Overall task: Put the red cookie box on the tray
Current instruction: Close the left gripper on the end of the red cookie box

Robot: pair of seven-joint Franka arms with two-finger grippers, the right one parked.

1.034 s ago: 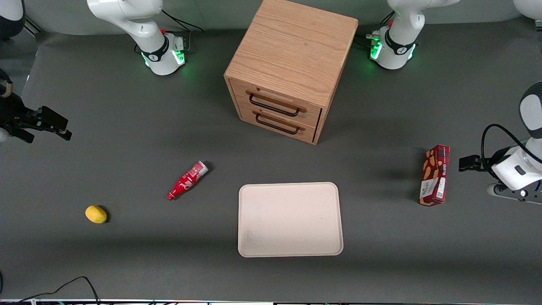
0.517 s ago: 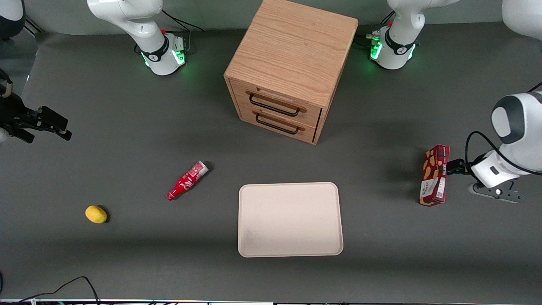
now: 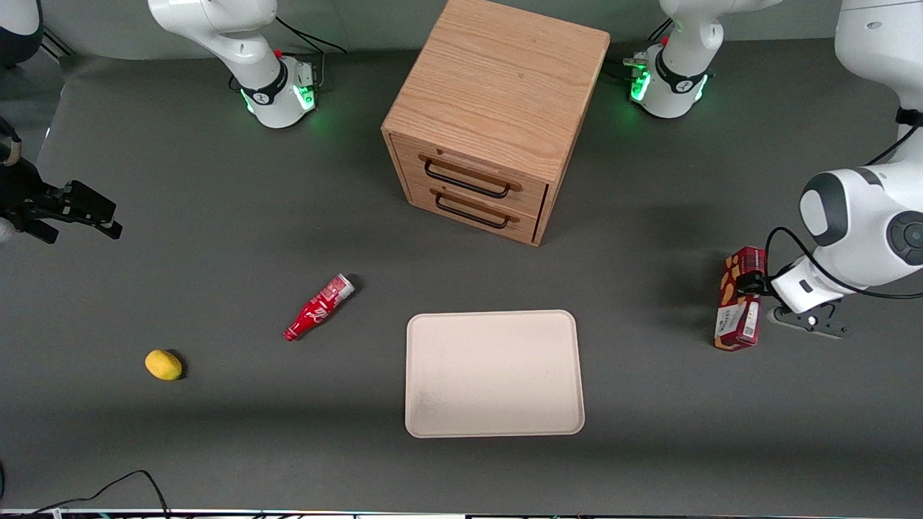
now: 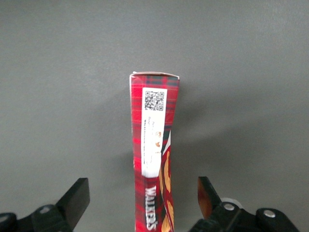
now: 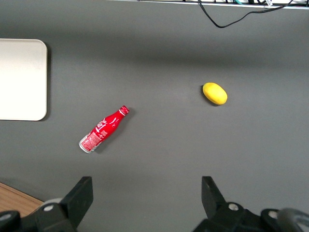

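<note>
The left arm's gripper (image 4: 140,203) hangs directly over the red cookie box (image 3: 738,308), its 2 fingers (image 4: 75,200) spread wide, 1 on either side of the carton and touching neither. The box lies on the grey table (image 3: 216,432), well apart from the tray (image 3: 494,373), toward the working arm's end.

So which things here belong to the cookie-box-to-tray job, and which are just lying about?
Part of the job:
- cookie box, on the table toward the working arm's end
- tray, bare
- gripper, open, straddling the box

Lying about:
- wooden drawer cabinet
- red bottle, on its side
- lemon
</note>
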